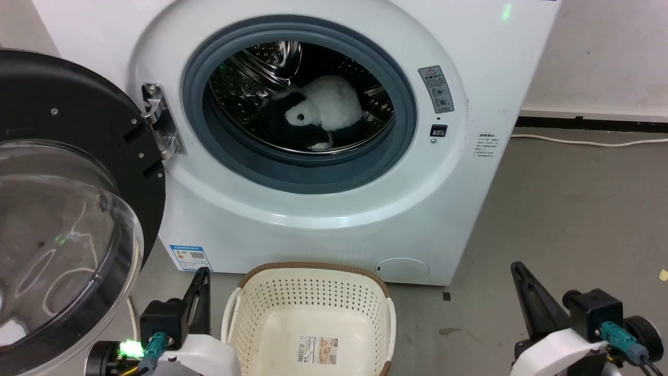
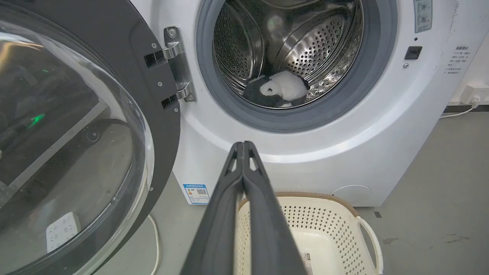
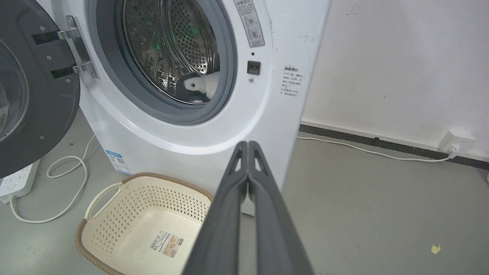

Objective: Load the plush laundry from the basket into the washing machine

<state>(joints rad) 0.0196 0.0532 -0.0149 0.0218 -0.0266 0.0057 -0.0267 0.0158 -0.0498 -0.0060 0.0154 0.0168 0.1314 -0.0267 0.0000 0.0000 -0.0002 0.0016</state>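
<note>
The plush laundry [image 1: 326,112], white with black patches, lies inside the steel drum of the washing machine [image 1: 469,209]. It also shows low in the drum as plush laundry [image 2: 280,89] and plush laundry [image 3: 198,86]. The cream basket [image 1: 313,292] stands on the floor before the machine with nothing in it but its bottom label. My left gripper [image 1: 201,274] is shut just left of the basket; its fingers meet at the left gripper [image 2: 242,144]. My right gripper [image 1: 516,269] is shut over the floor, well right of the basket, tips together at the right gripper [image 3: 247,144].
The black-rimmed clear door [image 1: 68,209] stands swung open at the left, close to my left arm. A white power strip [image 3: 15,183] and a looped cable [image 3: 68,183] lie on the floor under it. A wall socket [image 3: 456,141] and cable run along the right wall.
</note>
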